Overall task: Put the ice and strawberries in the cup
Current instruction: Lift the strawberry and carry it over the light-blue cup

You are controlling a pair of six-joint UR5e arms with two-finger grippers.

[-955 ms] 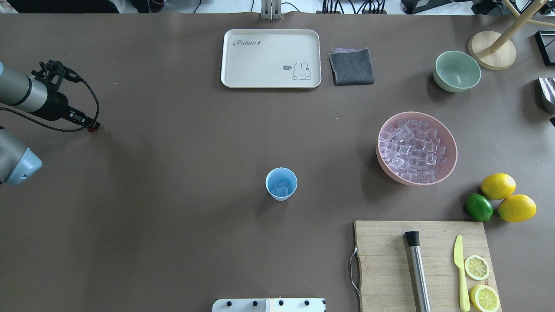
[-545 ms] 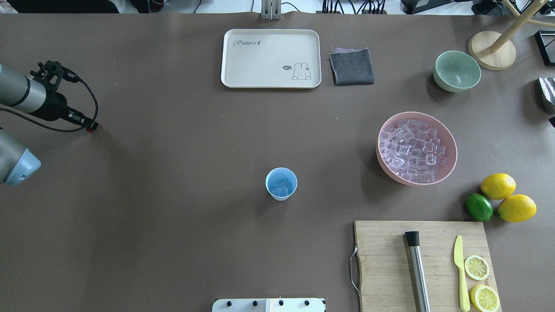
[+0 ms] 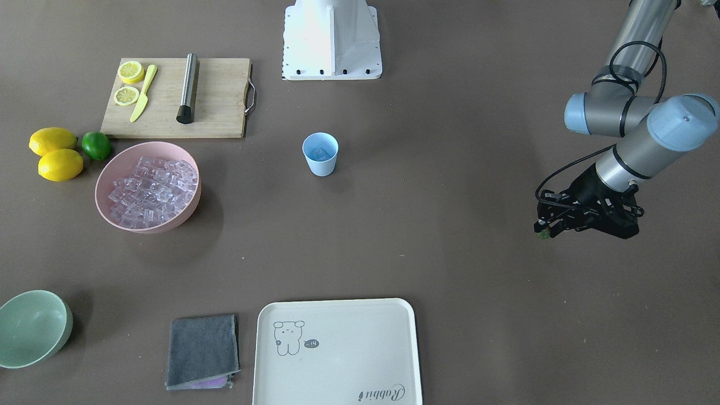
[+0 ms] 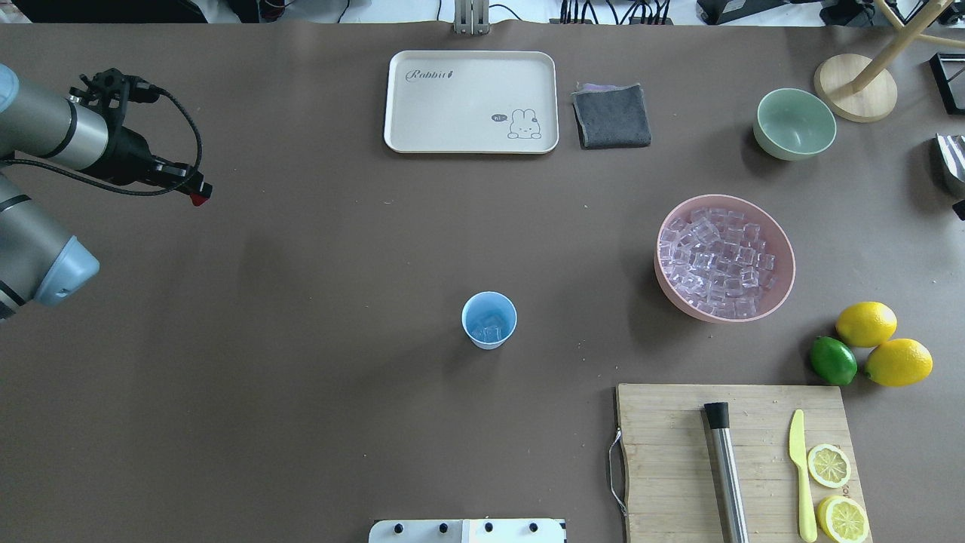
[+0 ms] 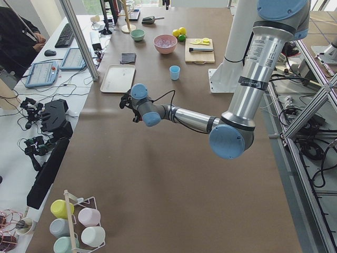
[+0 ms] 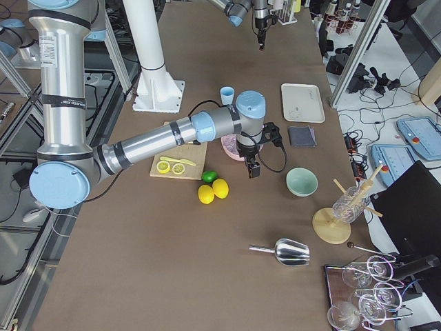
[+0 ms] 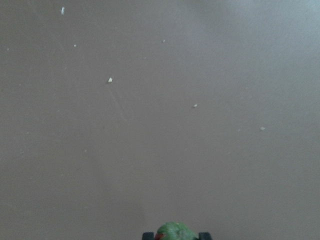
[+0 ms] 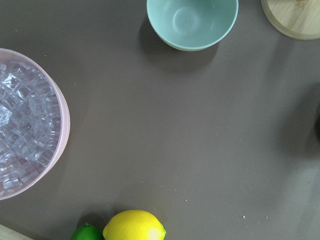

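Over at the robot's left end of the table (image 4: 301, 392), the left gripper (image 4: 194, 194) hangs above the brown top with its fingers pressed in on the strawberry (image 7: 175, 232). The overhead view shows a red speck at its tip, and the wrist camera shows the green cap wedged between two black fingertips (image 7: 148, 235). It is well apart from the light blue cup (image 3: 322, 167), which stands upright near the middle of the table with a few cubes of ice (image 4: 491, 329) in the bottom. Many more cubes fill the pink bowl (image 4: 791, 260) further to the robot's right. The right gripper (image 6: 253, 169) hangs well above the table just beside that bowl, between it, the pale green bowl (image 4: 794, 143) and the lemons (image 4: 865, 323). I cannot tell how its fingers stand.
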